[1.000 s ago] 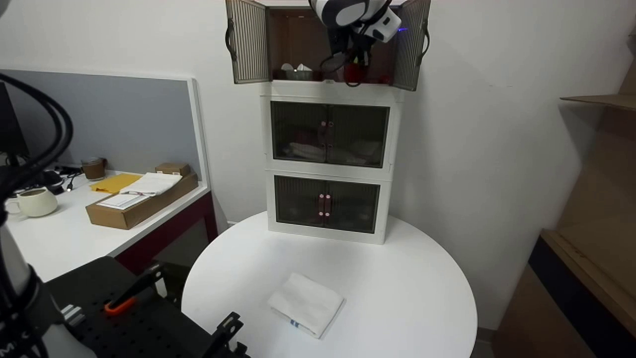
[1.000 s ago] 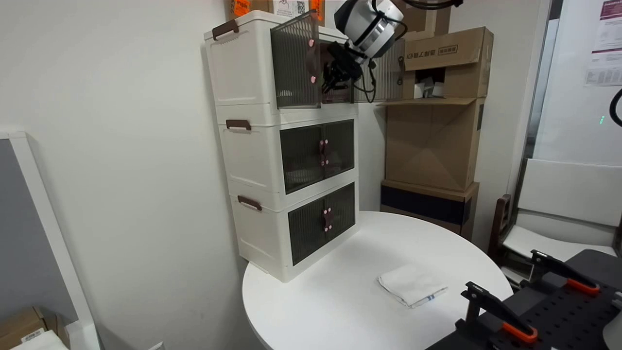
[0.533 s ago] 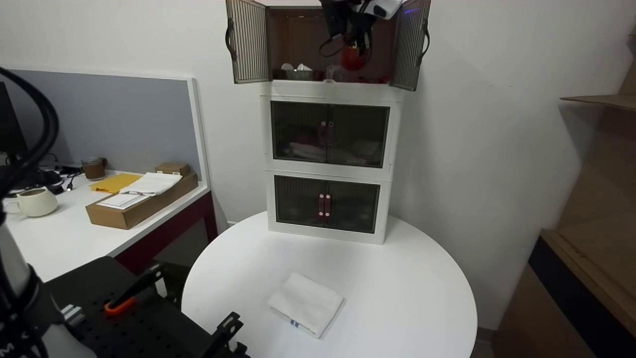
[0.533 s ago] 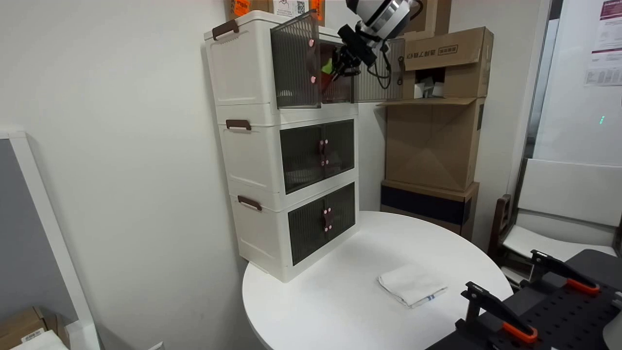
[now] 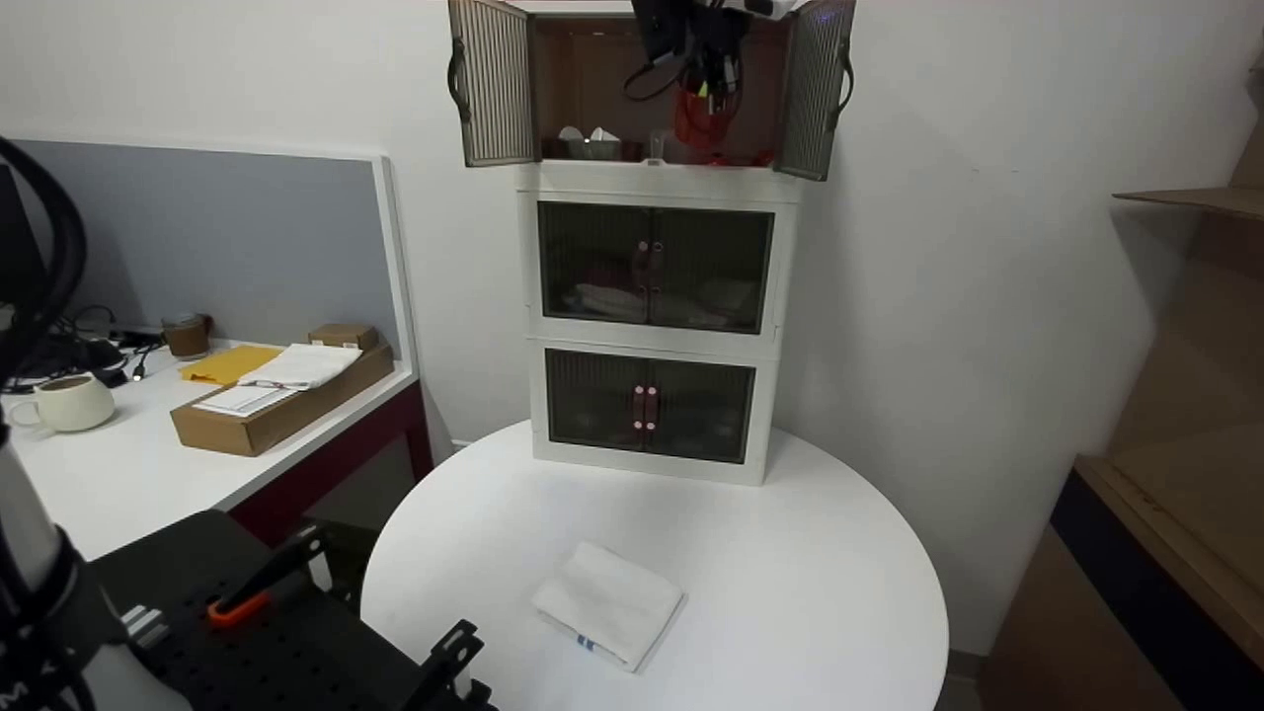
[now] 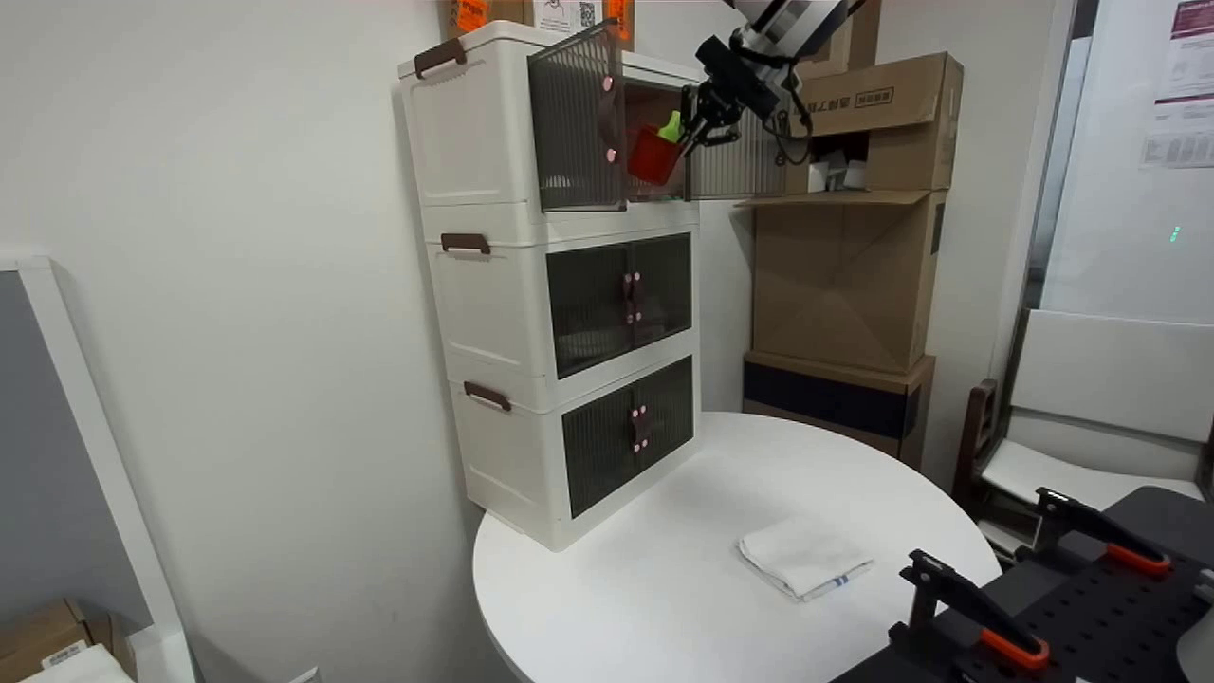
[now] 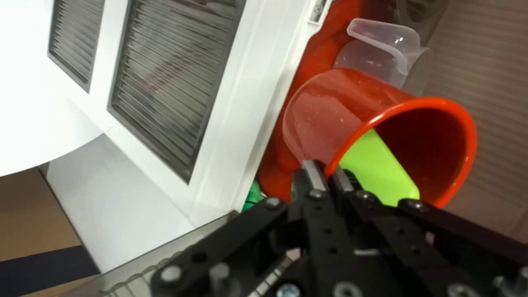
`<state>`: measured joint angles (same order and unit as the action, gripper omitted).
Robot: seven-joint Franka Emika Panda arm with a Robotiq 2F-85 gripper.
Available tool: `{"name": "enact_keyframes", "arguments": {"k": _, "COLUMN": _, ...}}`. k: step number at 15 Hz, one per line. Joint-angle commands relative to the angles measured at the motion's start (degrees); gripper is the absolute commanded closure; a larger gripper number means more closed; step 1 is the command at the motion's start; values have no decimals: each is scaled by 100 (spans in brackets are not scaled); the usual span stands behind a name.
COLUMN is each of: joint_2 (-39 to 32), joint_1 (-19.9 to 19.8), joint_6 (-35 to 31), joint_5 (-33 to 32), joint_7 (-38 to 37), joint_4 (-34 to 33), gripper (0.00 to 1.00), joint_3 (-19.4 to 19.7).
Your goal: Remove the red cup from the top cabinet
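We are gripping the red cup [image 7: 330, 109] by its rim, jaws clamped — holding it tilted at the mouth of the top cabinet [image 6: 469, 123], apart from both doors [image 5: 496, 89].

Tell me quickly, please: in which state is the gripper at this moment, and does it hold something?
Gripper: closed, holding the red cup by its rim.
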<state>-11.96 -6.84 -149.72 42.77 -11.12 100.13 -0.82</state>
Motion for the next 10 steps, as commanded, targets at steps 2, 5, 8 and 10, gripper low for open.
{"name": "enact_keyframes", "arguments": {"k": 2, "joint_2": 731, "joint_1": 12, "joint_6": -20, "joint_5": 80, "joint_7": 86, "joint_4": 958, "gripper": 98, "joint_3": 204}}
{"name": "enact_keyframes", "arguments": {"k": 5, "joint_2": 890, "joint_1": 52, "joint_6": 182, "joint_5": -26, "joint_7": -2, "joint_4": 1379, "gripper": 98, "joint_3": 298}}
{"name": "enact_keyframes", "arguments": {"k": 8, "joint_2": 812, "joint_1": 112, "joint_6": 512, "joint_5": -68, "joint_7": -103, "joint_4": 1704, "gripper": 98, "joint_3": 290}}
{"name": "enact_keyframes", "arguments": {"k": 10, "joint_2": 602, "joint_1": 178, "joint_6": 507, "joint_5": -134, "joint_7": -163, "joint_4": 1851, "gripper": 98, "joint_3": 272}}
